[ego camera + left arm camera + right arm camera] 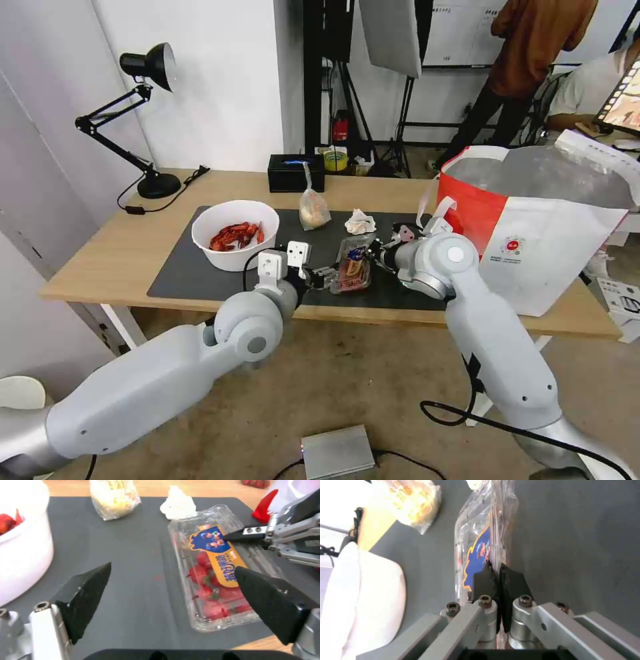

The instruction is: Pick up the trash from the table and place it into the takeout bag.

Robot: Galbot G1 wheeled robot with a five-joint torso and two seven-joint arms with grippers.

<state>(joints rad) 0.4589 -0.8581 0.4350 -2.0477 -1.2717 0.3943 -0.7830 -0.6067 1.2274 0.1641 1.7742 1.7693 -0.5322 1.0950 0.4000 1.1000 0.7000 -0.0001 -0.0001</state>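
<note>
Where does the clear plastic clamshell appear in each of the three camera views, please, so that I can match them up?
Head view: the clamshell is held up over the dark mat near the table's front edge, between the two grippers.
Left wrist view: the clamshell is held tilted in front of the open left gripper; the right gripper grips its edge.
Right wrist view: the clamshell runs away from the pinching fingertips.
Shared landmark: the white bowl.

Jaws pinched on clamshell (pixel 476 542) rim
</note>
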